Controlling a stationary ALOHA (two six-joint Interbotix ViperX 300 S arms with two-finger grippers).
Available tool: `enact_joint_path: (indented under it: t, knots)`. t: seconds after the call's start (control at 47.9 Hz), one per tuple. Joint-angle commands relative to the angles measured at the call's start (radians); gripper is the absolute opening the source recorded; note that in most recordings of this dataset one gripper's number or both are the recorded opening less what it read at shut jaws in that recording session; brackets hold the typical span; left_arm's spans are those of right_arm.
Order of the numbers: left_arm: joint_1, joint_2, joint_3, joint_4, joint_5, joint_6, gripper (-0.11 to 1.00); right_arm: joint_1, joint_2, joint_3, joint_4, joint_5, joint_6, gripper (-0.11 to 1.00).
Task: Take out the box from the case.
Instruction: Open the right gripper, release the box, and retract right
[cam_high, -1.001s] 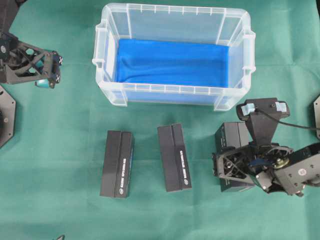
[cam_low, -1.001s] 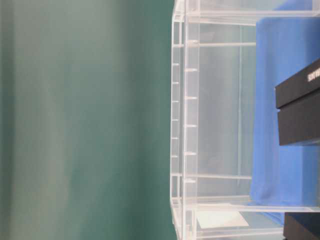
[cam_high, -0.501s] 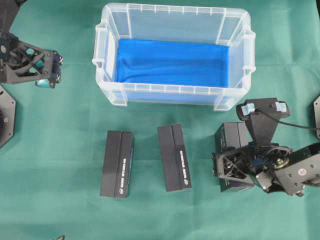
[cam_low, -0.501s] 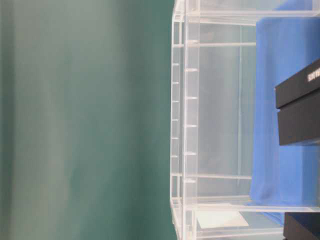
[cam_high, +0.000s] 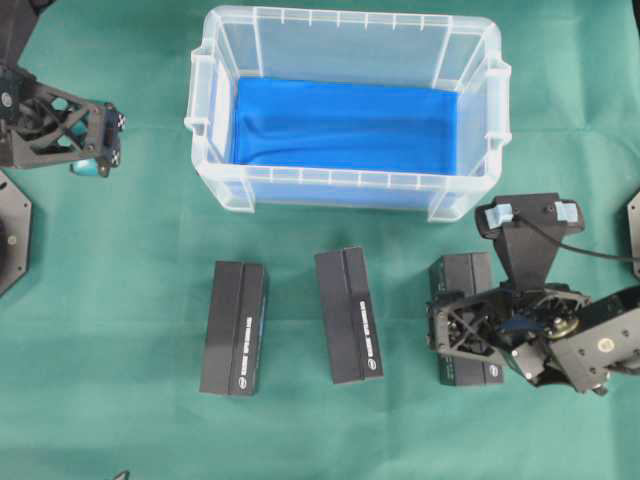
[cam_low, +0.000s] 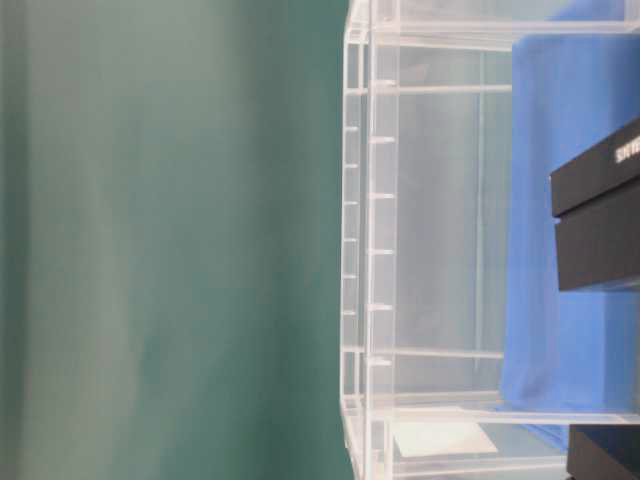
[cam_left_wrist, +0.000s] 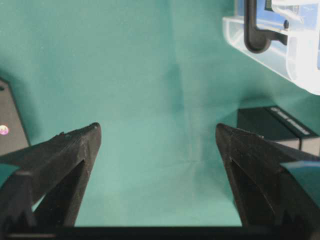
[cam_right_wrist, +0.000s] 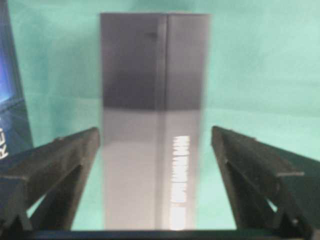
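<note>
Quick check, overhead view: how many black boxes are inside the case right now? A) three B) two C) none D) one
C, the case shows only its blue lining; all three black boxes lie on the green cloth in front of it.

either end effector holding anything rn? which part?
Nothing held. The right end effector is open astride the right-hand box on the cloth, fingers clear of its sides. The left end effector is open over bare cloth.
</note>
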Motion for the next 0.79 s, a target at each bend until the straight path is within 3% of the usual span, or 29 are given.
enact_joint_path:
  t: [0.0,0.229,0.438,0.772]
  knots:
    - [-0.003,-0.008,-0.011,0.006,-0.005,0.0,0.97,0.0,-0.026,-0.02,-0.003,0.008,0.0,0.95]
    - [-0.003,-0.008,-0.011,0.006,-0.005,0.0,0.97,-0.002,-0.046,-0.067,-0.002,0.04,-0.005,0.95]
    - [-0.011,-0.008,-0.011,0.006,-0.005,-0.002,0.97,0.0,-0.106,-0.167,-0.003,0.181,-0.011,0.95]
    - [-0.014,-0.008,-0.012,0.005,-0.005,-0.002,0.97,-0.008,-0.146,-0.333,-0.009,0.388,-0.103,0.95]
